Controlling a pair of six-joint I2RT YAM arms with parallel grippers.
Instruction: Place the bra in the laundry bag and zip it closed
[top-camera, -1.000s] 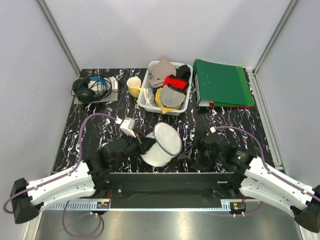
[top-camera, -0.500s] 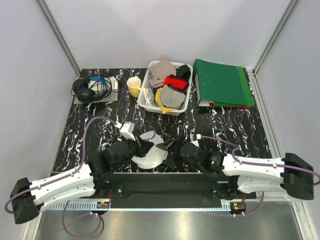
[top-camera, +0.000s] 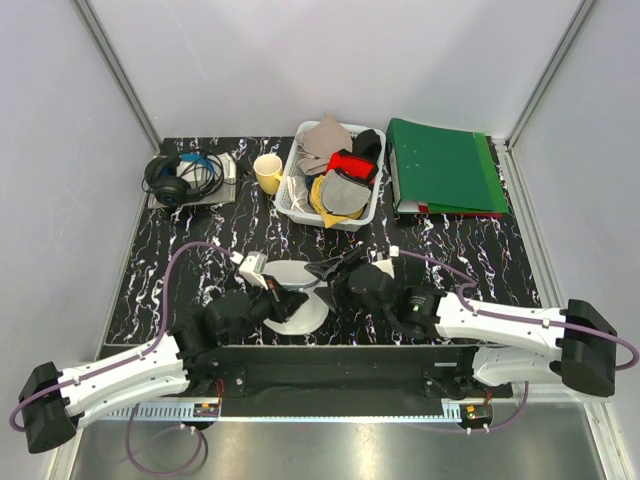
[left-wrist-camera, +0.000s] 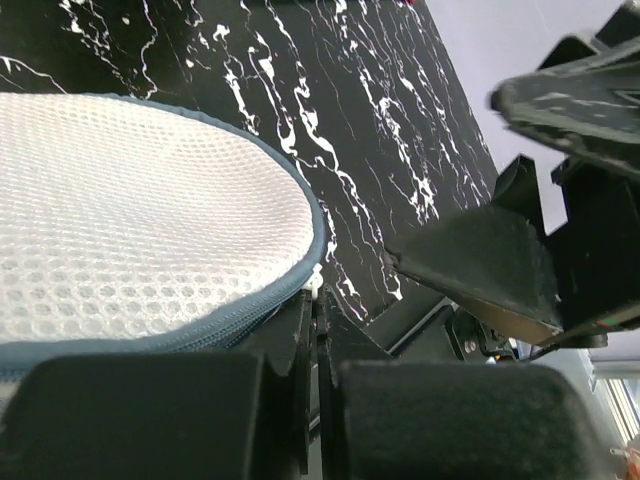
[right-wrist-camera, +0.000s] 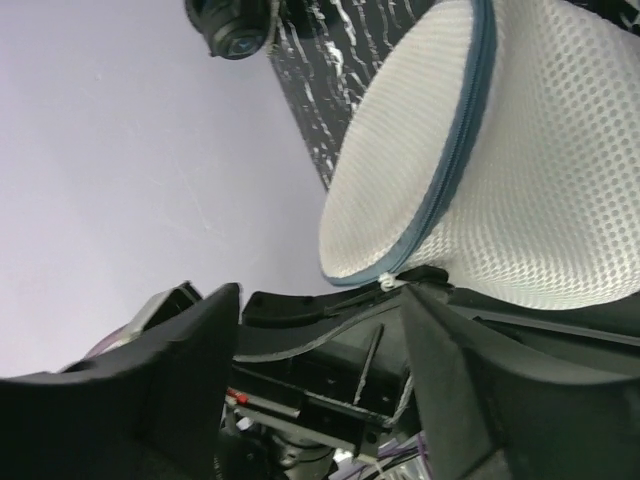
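A: Step? Zipping. The laundry bag (top-camera: 296, 292), between both arms, is pinched at its rim by the left gripper (left-wrist-camera: 312, 312); bra not seen.
B: Right gripper (right-wrist-camera: 320, 335) is spread wide — zip (right-wrist-camera: 455, 150) to be caught, drawn round.

The laundry bag (top-camera: 305, 310), a round white mesh drum with a blue-grey zip running round its rim, is resting on the counter (top-camera: 520, 260) in the lower middle of the frame, its near edge sitting pinched in the left tool (left-wrist-camera: 312, 305).
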